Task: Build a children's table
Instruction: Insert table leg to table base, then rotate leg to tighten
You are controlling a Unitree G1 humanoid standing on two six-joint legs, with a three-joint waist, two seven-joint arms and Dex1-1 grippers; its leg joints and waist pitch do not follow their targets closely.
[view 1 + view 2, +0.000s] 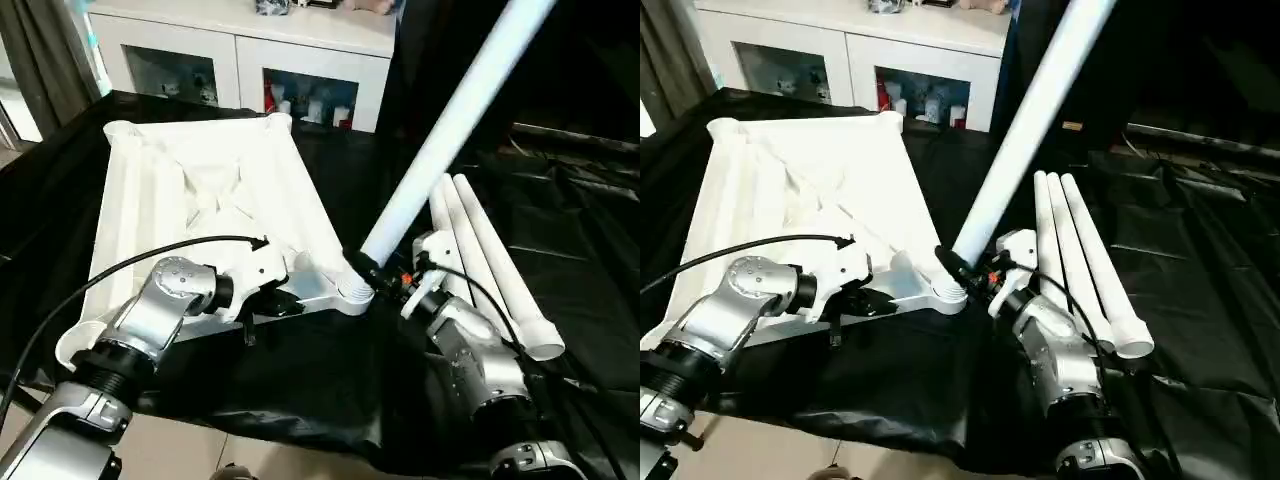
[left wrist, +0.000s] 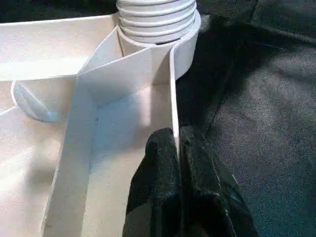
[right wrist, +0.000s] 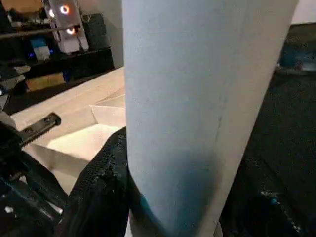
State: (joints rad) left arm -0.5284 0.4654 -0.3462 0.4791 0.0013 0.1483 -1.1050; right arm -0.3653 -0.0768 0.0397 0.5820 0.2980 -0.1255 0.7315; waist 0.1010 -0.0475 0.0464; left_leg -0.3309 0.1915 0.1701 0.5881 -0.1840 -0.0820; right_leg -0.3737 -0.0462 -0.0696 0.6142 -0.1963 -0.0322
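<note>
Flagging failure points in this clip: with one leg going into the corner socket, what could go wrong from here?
1. The leg leans well off upright in the corner socket; it may jam or cross-thread.
2. The left end effector pinches only the thin rim of the table top, so the top could twist or slip.
3. The three spare legs lie beside the right end effector and could get knocked.

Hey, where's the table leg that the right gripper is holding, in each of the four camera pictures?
Left eye view: the held leg slants from the corner socket up to the top right.
Right eye view: the same slant, just left of three spare legs.
Left wrist view: the leg's ribbed end sits in the socket.
Right wrist view: the leg stands close up, held by the right gripper.
Shared landmark: the corner socket.
</note>
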